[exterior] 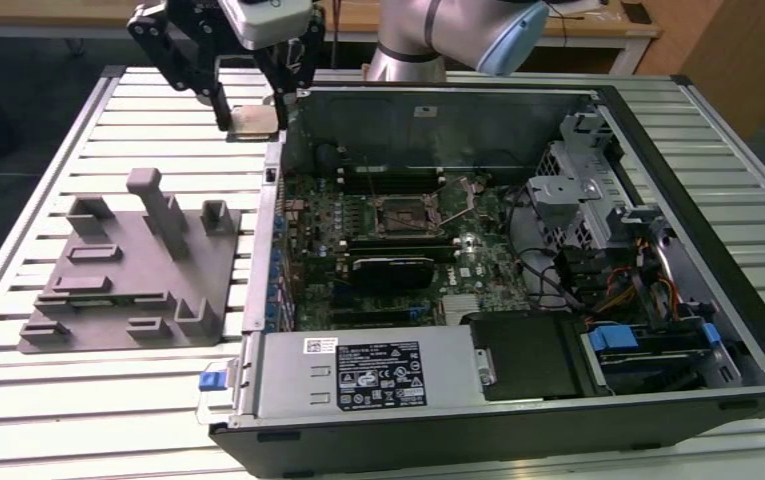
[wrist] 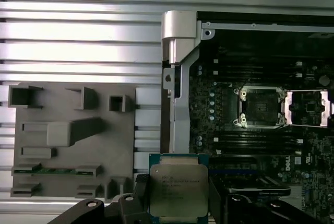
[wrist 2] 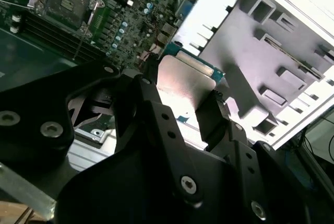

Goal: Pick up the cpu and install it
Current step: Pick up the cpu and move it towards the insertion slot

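The black pincer (exterior: 250,112) has its two fingers pinched on opposite edges of the cpu (exterior: 251,122), holding it in the air above the worktop (exterior: 115,400), just outside the far corner of the open computer case (exterior: 489,440). In the first wrist view the cpu (wrist: 179,190) is a flat square with a dull silver metal lid on a green rim, and a few lines of fine print across the lid. Inside the case, the green circuit board (exterior: 396,215) carries a square socket (wrist: 259,107) with its metal frame (wrist: 308,108) swung open beside it. A white printed sticker (exterior: 382,375) sits on the silver box at the case's near end. Beside the case lies a matte grey plastic block (exterior: 129,270) with upright tabs, on ribbed aluminium slats.
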{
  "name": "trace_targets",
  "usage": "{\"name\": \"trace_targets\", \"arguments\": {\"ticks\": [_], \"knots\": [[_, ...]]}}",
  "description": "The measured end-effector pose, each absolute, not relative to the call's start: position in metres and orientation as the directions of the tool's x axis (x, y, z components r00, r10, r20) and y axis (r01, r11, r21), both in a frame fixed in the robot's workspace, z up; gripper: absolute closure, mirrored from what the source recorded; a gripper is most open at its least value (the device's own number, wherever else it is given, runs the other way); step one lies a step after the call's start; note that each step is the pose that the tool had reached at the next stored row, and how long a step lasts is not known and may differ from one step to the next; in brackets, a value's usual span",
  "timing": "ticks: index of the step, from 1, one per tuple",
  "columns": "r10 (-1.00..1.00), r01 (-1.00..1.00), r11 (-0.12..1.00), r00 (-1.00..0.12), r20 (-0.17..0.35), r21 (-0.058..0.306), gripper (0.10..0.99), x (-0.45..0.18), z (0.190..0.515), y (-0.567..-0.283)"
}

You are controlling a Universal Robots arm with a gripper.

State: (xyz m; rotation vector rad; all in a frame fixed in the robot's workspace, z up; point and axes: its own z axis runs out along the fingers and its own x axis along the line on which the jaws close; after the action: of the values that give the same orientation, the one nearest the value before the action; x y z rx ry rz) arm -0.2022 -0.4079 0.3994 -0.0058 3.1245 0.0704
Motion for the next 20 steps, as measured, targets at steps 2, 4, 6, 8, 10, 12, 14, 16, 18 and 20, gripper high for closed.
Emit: {"name": "trace_targets", "arguments": {"ticks": [2,4,6,8,10,12,14,16,18,20], "knots": [[-0.003,-0.004,0.999,-1.0,-0.016,0.045,0.545,-0.197,0.399,-0.408],[-0.003,-0.004,0.999,-1.0,-0.016,0.045,0.545,-0.191,0.399,-0.408],[-0.003,-0.004,0.999,-1.0,-0.016,0.045,0.545,-0.186,0.399,-0.408],[-0.003,-0.004,0.999,-1.0,-0.016,0.045,0.545,-0.181,0.399,-0.408],[-0.003,-0.004,0.999,-1.0,-0.016,0.045,0.545,-0.176,0.399,-0.408],[-0.003,-0.004,0.999,-1.0,-0.016,0.045,0.545,-0.17,0.399,-0.408],[-0.003,-0.004,0.999,-1.0,-0.016,0.045,0.545,-0.165,0.399,-0.408],[-0.003,-0.004,0.999,-1.0,-0.016,0.045,0.545,-0.16,0.399,-0.408],[-0.003,-0.004,0.999,-1.0,-0.016,0.045,0.545,-0.155,0.399,-0.408],[-0.003,-0.004,0.999,-1.0,-0.016,0.045,0.545,-0.15,0.399,-0.408]]}}
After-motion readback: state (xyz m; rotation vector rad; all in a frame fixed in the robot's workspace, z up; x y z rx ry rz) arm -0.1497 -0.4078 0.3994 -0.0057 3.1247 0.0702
